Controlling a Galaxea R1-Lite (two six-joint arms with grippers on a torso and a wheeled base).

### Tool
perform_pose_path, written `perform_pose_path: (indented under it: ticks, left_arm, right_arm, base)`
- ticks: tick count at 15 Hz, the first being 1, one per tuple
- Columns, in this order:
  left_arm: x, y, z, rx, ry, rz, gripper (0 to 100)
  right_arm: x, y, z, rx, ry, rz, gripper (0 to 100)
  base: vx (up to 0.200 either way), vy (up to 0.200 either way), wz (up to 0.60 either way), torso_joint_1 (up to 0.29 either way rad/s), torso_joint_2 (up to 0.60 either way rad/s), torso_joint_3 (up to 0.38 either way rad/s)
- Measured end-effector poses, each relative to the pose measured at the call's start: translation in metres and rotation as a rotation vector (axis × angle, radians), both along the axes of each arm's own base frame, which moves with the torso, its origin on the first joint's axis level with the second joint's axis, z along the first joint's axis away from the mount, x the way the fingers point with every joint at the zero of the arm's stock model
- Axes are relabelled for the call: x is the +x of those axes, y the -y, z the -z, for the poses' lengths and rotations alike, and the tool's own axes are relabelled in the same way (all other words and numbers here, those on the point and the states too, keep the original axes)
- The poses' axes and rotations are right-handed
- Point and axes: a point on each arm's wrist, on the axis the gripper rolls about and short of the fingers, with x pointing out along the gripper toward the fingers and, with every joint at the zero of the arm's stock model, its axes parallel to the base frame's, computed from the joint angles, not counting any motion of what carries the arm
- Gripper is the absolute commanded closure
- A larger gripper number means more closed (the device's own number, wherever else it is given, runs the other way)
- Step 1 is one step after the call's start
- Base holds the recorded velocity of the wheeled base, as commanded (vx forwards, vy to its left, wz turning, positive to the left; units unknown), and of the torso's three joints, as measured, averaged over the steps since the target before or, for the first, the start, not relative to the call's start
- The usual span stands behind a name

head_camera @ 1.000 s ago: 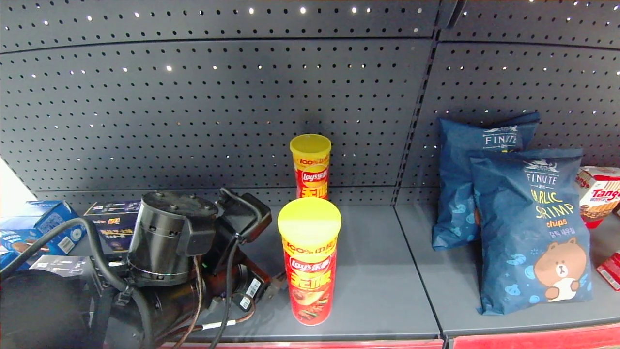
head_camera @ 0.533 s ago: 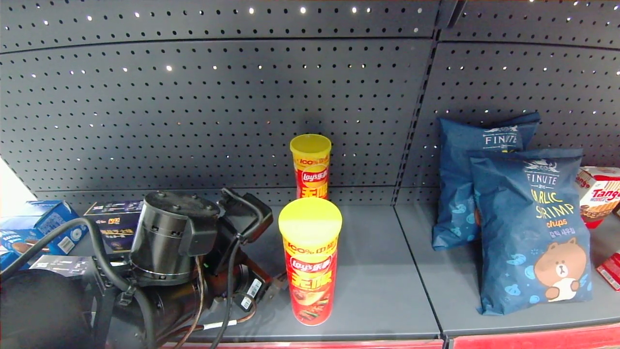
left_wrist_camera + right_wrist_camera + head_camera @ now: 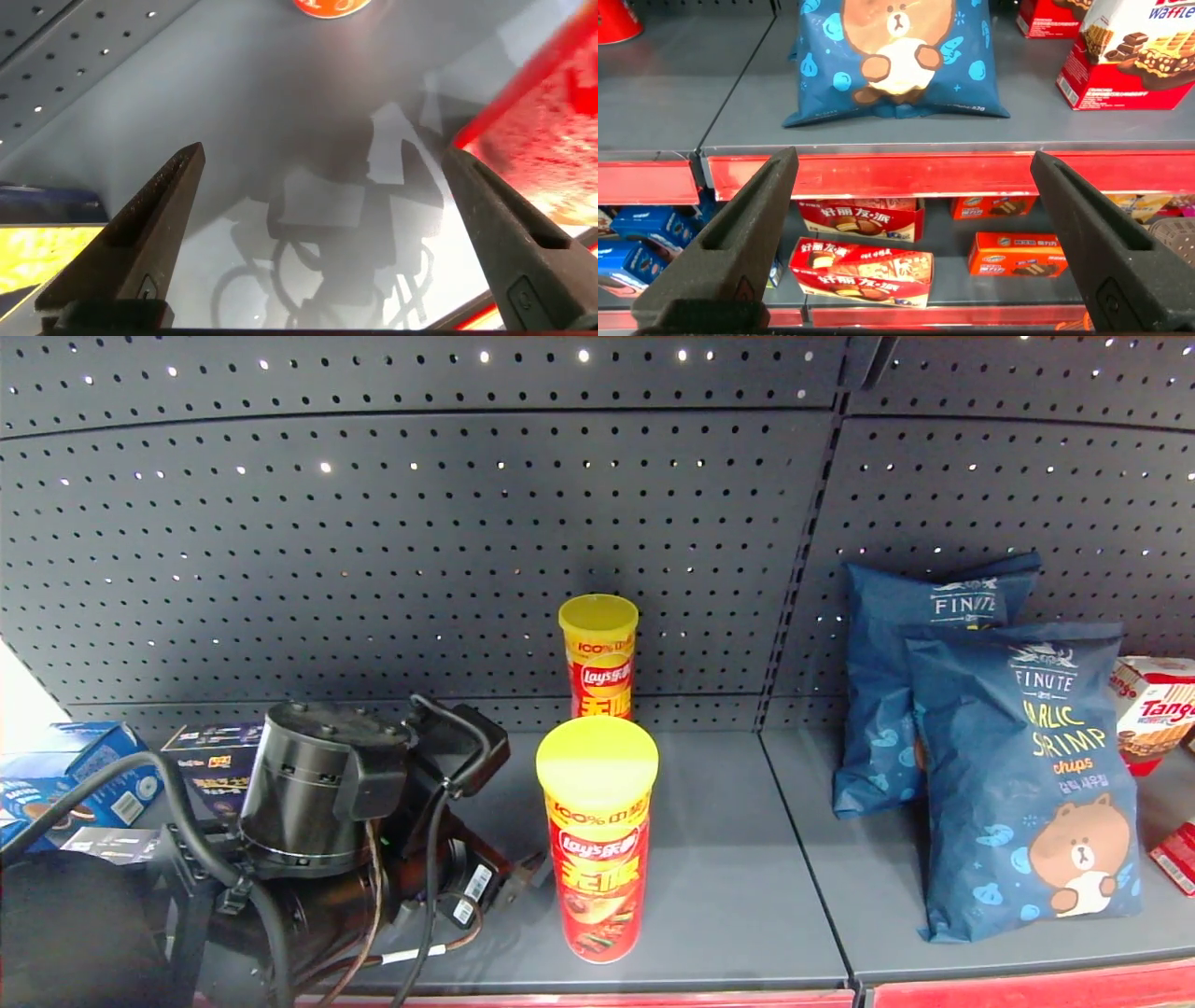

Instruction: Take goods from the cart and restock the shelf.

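Placement looks finished: front can (image 3: 597, 840) stands upright near the shelf's (image 3: 738, 905) front edge, ahead of a second can (image 3: 598, 656) at the back edge. Left gripper (image 3: 322, 163) is spread and empty just beside it; right gripper (image 3: 915, 163) likewise. Next, I judge: back out without nudging it, then fetch more from the cart.

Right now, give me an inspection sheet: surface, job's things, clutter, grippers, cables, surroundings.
Surface: grey shelf, bare around the cans.
Job's things: front can near the shelf's front, back can by the pegboard, both upright.
Clutter: blue snack bags and wafer box to the right, blue boxes to the left.
Grippers: left gripper open, low over the shelf beside the front can; right gripper open, facing the red shelf edge.
Cables: black cables along the left wrist.
Surroundings: boxed goods on the lower shelf.
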Motion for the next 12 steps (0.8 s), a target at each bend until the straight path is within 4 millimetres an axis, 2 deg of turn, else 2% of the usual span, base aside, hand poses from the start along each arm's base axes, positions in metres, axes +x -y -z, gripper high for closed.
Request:
perform_pose_path:
  ticks: [3,6,9,12]
  left_arm:
    - [-0.002,-0.014,-0.011,-0.017,0.031,-0.04,0]
    - [-0.014,-0.033,-0.034,-0.048,0.097,-0.077,0]
    - [-0.04,-0.055,-0.05,-0.06,0.169,-0.093,0]
    - [-0.073,-0.087,-0.056,-0.087,0.223,-0.155,0]
  right_arm:
    - [0.0,0.0,0.0,0.0,0.0,-0.001,0]
    - [0.0,0.0,0.0,0.0,0.0,-0.001,0]
    - [0.0,0.0,0.0,0.0,0.0,0.0,0]
    - [0.0,0.0,0.0,0.0,0.0,0.0,0]
  base:
    - [0.0,0.0,0.0,0.0,0.0,0.0]
    - [0.0,0.0,0.0,0.0,0.0,0.0]
    - [0.0,0.0,0.0,0.0,0.0,0.0]
    - [0.0,0.0,0.0,0.0,0.0,0.0]
